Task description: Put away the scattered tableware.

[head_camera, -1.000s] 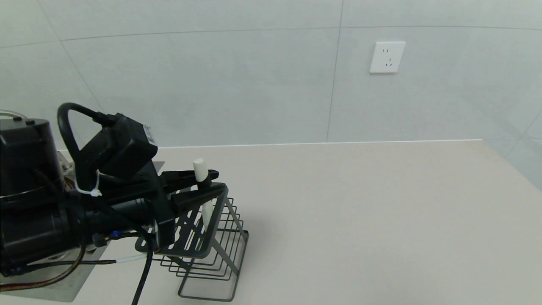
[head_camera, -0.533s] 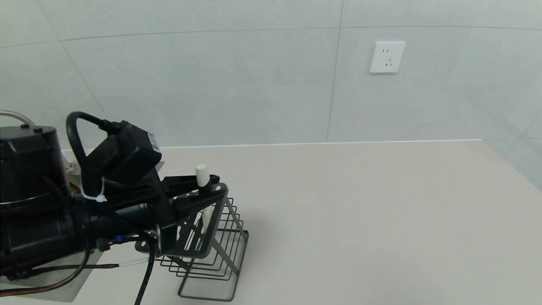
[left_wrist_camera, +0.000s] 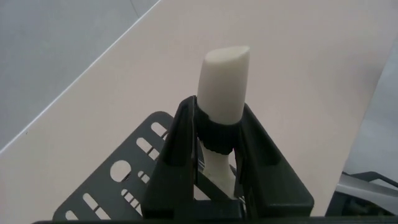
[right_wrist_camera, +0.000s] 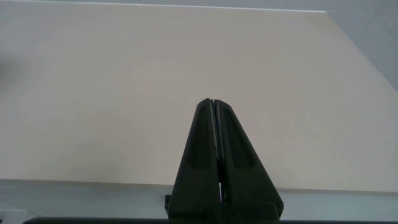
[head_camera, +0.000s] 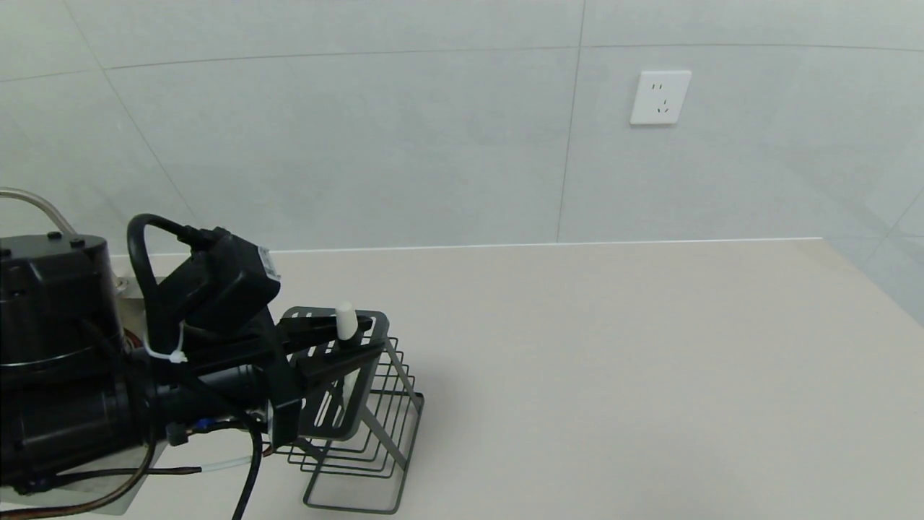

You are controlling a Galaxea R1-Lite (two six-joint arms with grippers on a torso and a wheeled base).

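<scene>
While left pincer grips white utensil, rack beneath, socket behind

Matt plastic, coated metal, smooth stone-like top

The white handle looks smooth and matt, like plastic; the left gripper holding it is matt black plastic. At seven o'clock, the rack is thin black-coated metal wire with a perforated sheet plate. The countertop is smooth, matt beige.

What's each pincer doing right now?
Left pincer: closed on a white handle, over the rack.
Right pincer: closed, empty.
</scene>
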